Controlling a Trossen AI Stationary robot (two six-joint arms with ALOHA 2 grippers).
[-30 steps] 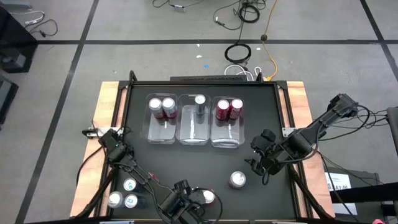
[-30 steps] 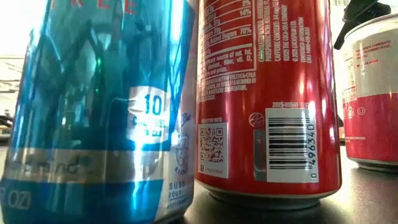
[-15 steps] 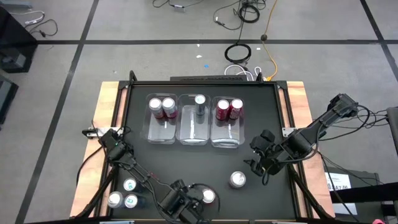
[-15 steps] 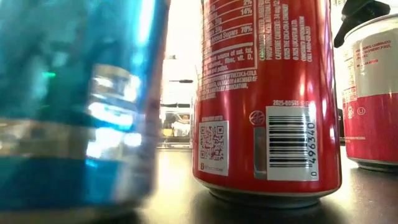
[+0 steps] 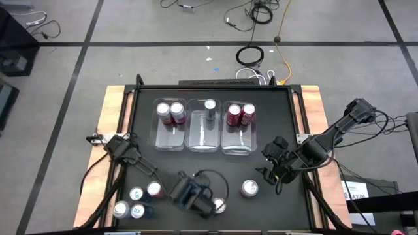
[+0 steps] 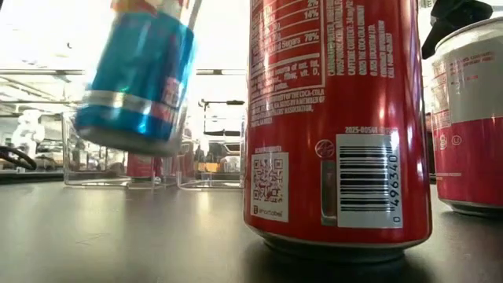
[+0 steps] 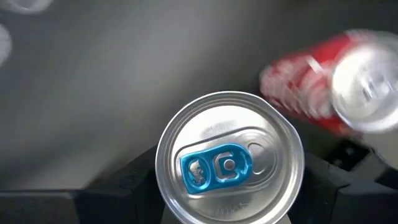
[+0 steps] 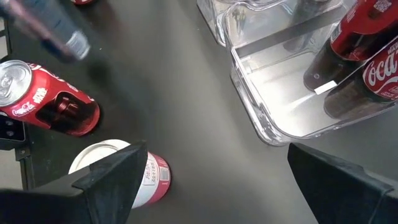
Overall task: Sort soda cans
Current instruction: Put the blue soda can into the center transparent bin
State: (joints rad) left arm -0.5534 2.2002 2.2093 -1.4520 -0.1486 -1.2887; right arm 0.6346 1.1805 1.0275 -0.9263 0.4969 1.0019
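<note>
Blue-bodied, with a silver lid and a blue pull tab, the can in hand sits between the left gripper's dark fingers, which are closed on its sides just under the rim; in the low view it hangs tilted in the upper left of the frame, clear of the table. Thin aluminium like this is smooth and slick, and I judge it dents under a hard squeeze, so a moderate grip across the round wall, near the stiffer top, seems the safest hold. Whether it is full or empty cannot be told. At the lower centre of the high view a red can stands just beside that gripper. Clear bins in the upper middle already hold several cans. Right of centre, the right gripper waits wide open and empty near a pink-and-white can.
</note>
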